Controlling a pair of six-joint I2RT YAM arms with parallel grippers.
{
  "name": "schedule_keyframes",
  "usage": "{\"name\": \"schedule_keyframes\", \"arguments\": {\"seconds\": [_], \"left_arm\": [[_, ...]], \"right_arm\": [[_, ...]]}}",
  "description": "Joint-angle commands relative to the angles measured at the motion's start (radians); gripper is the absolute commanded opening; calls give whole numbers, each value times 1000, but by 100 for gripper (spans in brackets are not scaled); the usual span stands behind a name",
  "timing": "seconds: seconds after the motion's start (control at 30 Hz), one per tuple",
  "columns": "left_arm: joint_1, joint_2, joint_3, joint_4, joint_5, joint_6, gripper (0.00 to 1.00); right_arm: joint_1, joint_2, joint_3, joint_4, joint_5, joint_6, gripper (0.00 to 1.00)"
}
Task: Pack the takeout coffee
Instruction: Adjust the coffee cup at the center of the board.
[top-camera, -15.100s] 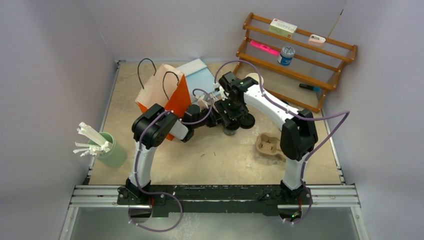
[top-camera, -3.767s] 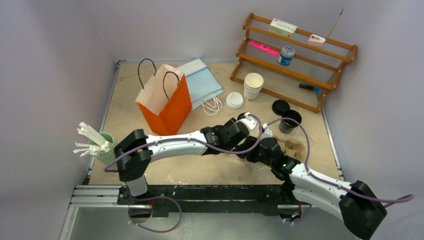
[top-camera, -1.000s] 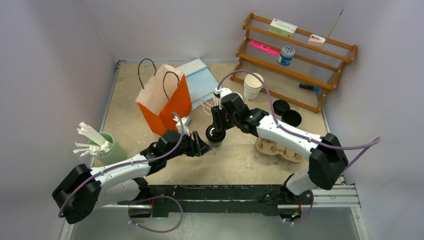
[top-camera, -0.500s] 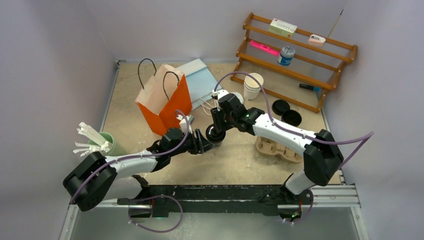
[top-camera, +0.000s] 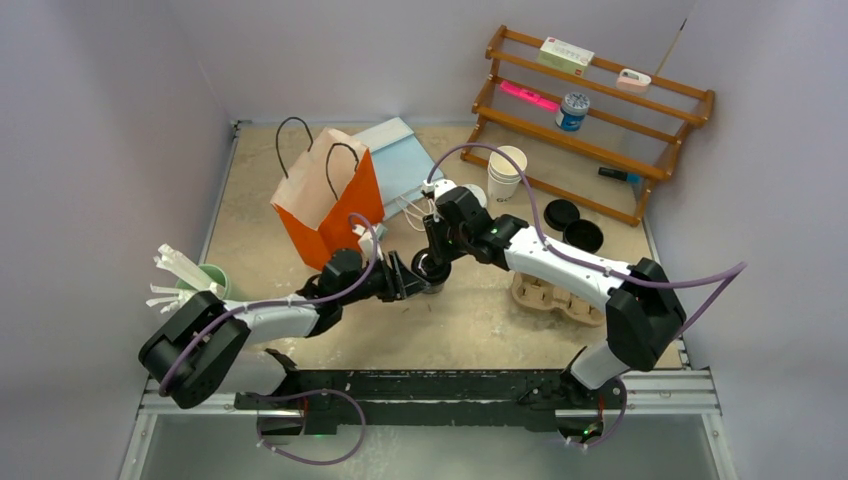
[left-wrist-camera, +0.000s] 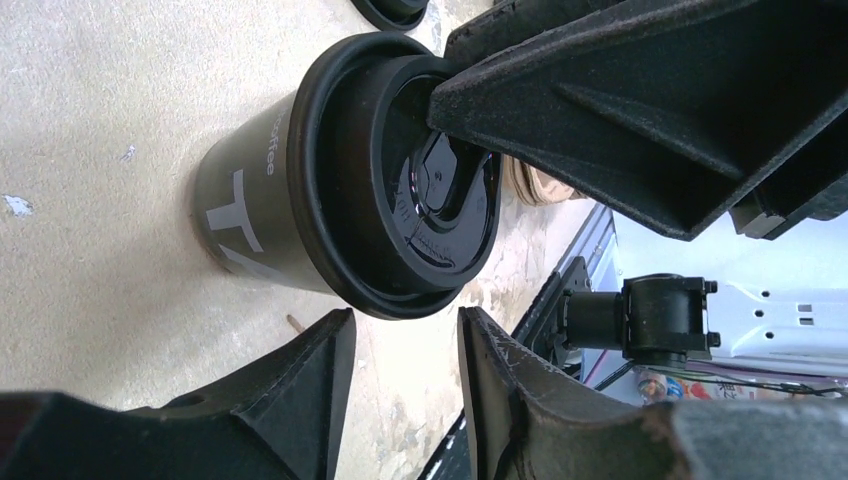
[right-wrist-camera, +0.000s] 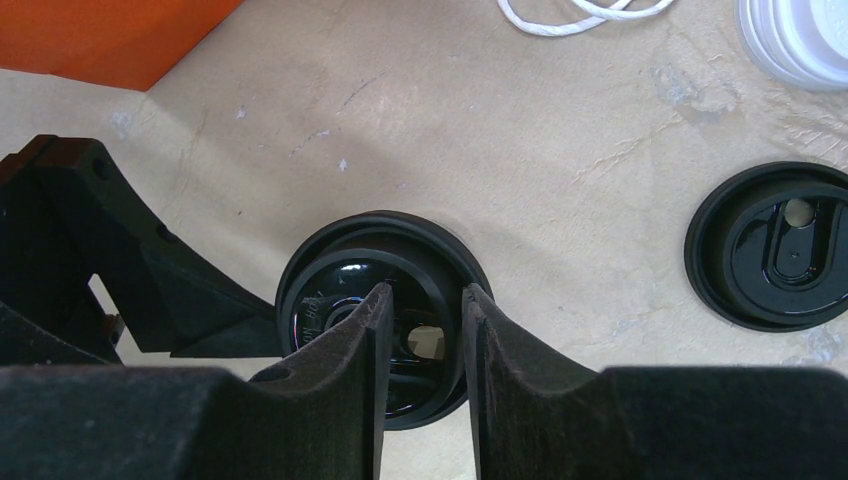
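A black takeout coffee cup (top-camera: 432, 270) with white print (left-wrist-camera: 240, 200) stands mid-table with a black lid (right-wrist-camera: 335, 250) on it. My right gripper (right-wrist-camera: 422, 297) points down onto the lid, its fingertips on the lid's top. Its jaws stand a narrow gap apart with nothing between them. My left gripper (left-wrist-camera: 405, 335) lies low at the cup's left, open, its tips just short of the lid's rim and not touching it. A loose black lid (right-wrist-camera: 785, 245) lies to the right, and beside it stands an open black cup (top-camera: 583, 236).
An orange paper bag (top-camera: 330, 200) stands left of the cup. The brown pulp carrier (top-camera: 555, 295) sits to the right. White cups (top-camera: 506, 170), a white lid (right-wrist-camera: 800, 40), a green cup of straws (top-camera: 215, 290) and a wooden rack (top-camera: 600, 110) stand around.
My left gripper has opened beside the lidded cup. My right gripper's jaws have narrowed over the lid.
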Motion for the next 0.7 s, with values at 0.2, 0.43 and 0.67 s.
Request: {"name": "schedule_keyframes", "arguments": {"seconds": [0.2, 0.43, 0.67], "left_arm": [[27, 31, 8, 119, 40, -26, 42], [42, 79, -16, 179, 49, -79, 45], [57, 134, -36, 220, 55, -146, 40]], "right_arm": [[0, 10, 27, -16, -15, -20, 26], [2, 10, 17, -13, -24, -22, 23], [8, 4, 0, -5, -33, -20, 20]]}}
